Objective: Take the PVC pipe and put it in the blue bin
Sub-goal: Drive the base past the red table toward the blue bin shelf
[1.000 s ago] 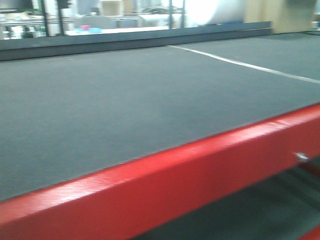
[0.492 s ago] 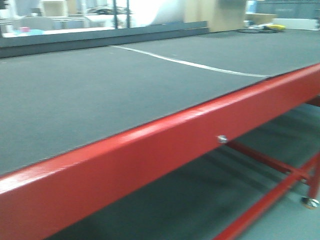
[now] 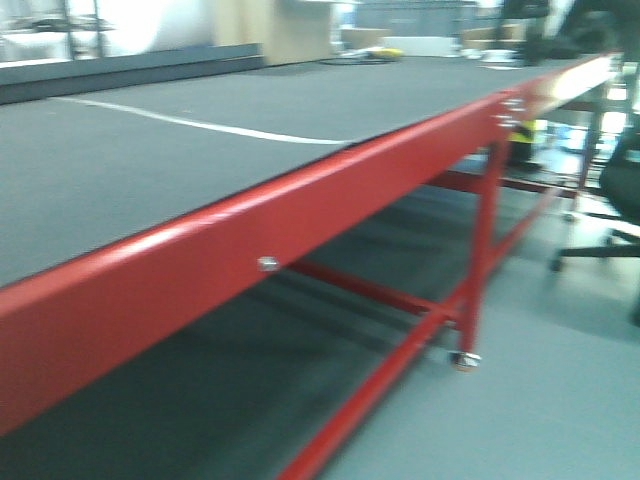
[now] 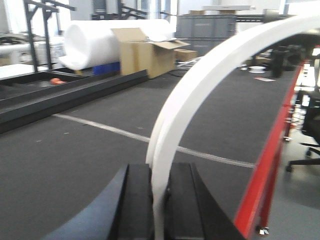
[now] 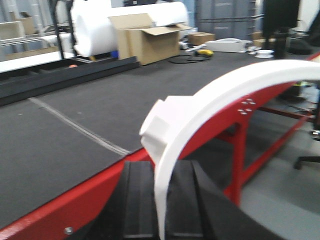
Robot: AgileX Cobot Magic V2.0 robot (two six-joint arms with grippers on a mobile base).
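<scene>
Left tool [image 4: 159, 172] clenched - a white curved PVC pipe [image 4: 210, 75] sits pinched between its two black fingers [image 4: 135, 200], rises from the grip and sweeps away toward 2 o'clock, above the dark mat of the desk [image 4: 75, 160]. Right tool [image 5: 161, 172] is clenched the same way on white curved pipe, its thicker socket end [image 5: 160, 125] just above my fingers and the arc running off toward 3 o'clock. Whether that is one piece or two, I cannot tell. Under the right tool lies the desk's red rail [image 5: 75, 210], with open floor at 4 o'clock. On the front camera, blurred, the rail [image 3: 330, 200] cuts across the frame and a white line [image 3: 200, 125] crosses the mat. A caster [image 3: 463, 360] stands at 5 o'clock and an office chair [image 3: 620, 190] at 3 o'clock. Far across the desk, at 11 o'clock from the left tool, are a cardboard box [image 4: 145, 52] and a big white roll [image 4: 100, 42].
</scene>
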